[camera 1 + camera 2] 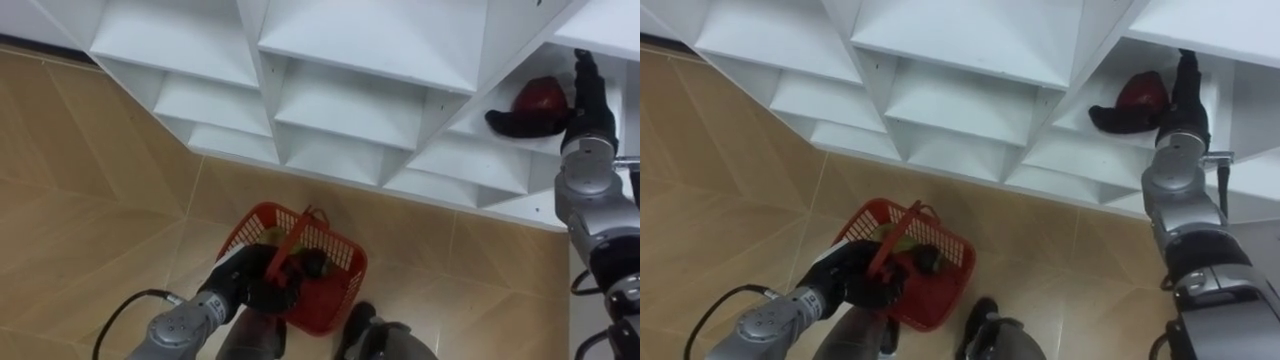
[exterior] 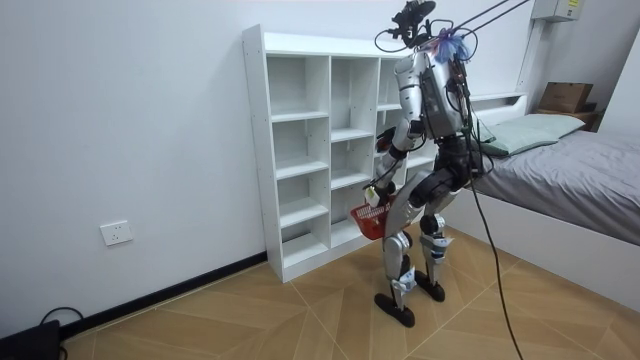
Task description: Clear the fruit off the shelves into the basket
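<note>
head eyes look down at shelves; room camera watches from afar.

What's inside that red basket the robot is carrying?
A yellow-green thing and a dark round thing show in the red basket. The left hand, curled round the handle, covers only part of its bottom.

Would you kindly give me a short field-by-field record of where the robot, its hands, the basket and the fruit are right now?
stance: robot stands facing the white shelf unit
left hand: fingers curled round the handle of the red basket, held low
right hand: reaching into a compartment on the robot's right, fingers open beside the dark red fruit
fruit status: in the compartment, not yet in the basket
basket contents: a yellow-green piece; the rest is unclear
</note>
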